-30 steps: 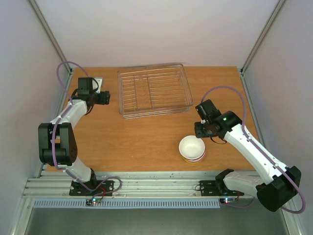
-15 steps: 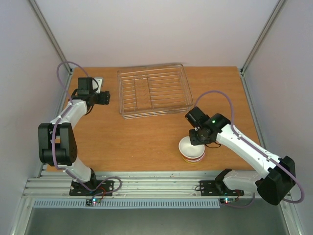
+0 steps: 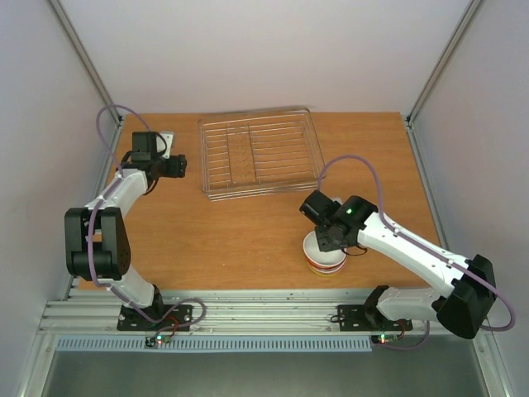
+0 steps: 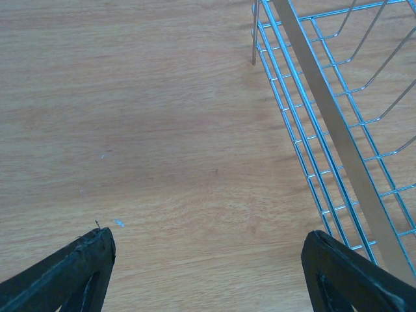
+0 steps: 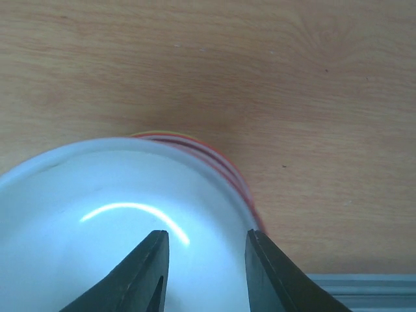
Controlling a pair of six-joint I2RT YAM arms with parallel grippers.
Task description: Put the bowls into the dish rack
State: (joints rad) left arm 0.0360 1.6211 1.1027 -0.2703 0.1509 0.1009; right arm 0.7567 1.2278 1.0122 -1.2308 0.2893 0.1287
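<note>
The bowls (image 3: 325, 264) stand nested in one stack near the table's front right; the top one is plain white (image 5: 91, 214), with red, orange and yellow rims (image 5: 224, 164) showing under it. My right gripper (image 3: 319, 236) (image 5: 207, 235) hangs open just above the white bowl's inside, its right finger close to the rim, nothing between the fingers. The dish rack (image 3: 258, 191) sits empty at the back centre; its wire side (image 4: 325, 117) shows in the left wrist view. My left gripper (image 3: 176, 165) (image 4: 208, 239) is wide open over bare wood, left of the rack.
A small white piece at the back left is part of the left arm's gripper. The aluminium rail (image 3: 248, 310) runs along the table's near edge, close to the bowl stack. Grey walls enclose the table on three sides.
My right gripper has moved left and down from beside the bowl stack to directly over the top white bowl. The left arm has not moved.
</note>
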